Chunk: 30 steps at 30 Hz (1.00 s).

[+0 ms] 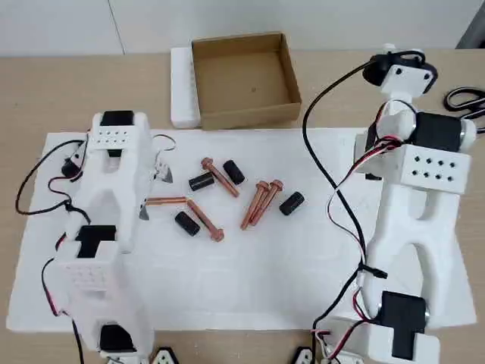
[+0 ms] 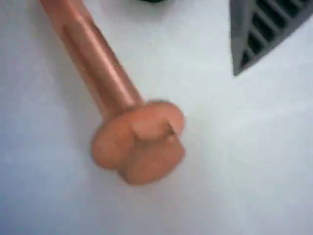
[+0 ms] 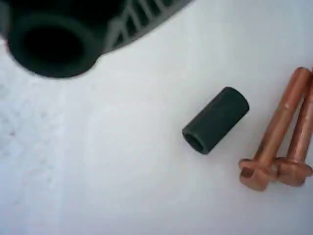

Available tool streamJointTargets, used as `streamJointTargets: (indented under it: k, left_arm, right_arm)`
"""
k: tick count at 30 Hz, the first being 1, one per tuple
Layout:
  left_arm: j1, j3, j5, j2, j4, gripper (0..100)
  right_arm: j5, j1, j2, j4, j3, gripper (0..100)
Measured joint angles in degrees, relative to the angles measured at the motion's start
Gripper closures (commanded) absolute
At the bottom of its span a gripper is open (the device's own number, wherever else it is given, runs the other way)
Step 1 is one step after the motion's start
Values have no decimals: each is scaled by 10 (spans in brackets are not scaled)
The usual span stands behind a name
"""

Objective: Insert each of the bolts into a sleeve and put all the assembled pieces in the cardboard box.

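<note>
Several copper bolts and black sleeves lie loose on the white mat (image 1: 250, 280). My left gripper (image 1: 154, 194) is open, low over the mat, one finger on each side of a bolt (image 1: 168, 201) that lies flat. That bolt's head (image 2: 139, 147) is close up in the left wrist view, with one grey finger (image 2: 259, 34) off to the side. My right gripper (image 1: 370, 163) at the mat's right side is shut on a black sleeve (image 3: 54, 44), whose open end faces the camera. Another sleeve (image 3: 215, 120) and two bolts (image 3: 279, 147) lie beyond it. The cardboard box (image 1: 246, 80) stands at the back.
A white block (image 1: 184, 87) lies against the box's left side. Scissors (image 1: 466, 98) rest at the table's right edge. Cables hang from both arms. The front half of the mat is bare.
</note>
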<state>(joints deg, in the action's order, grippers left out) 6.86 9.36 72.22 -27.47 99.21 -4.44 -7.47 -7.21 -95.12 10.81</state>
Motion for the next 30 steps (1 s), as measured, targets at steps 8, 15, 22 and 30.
streamJointTargets:
  k: [8, 15, 22, 30]
  left_arm:
    - [25, -1, 0, 0, 0, 676]
    - [25, -1, 0, 0, 0, 801]
    - [25, -1, 0, 0, 0, 804]
    - [17, 7, 1, -35, 0, 805]
  right_arm:
    - [0, 0, 0, 0, 0, 994]
    - [0, 0, 0, 0, 0, 994]
    - [0, 0, 0, 0, 0, 994]
    - [0, 0, 0, 0, 0, 994]
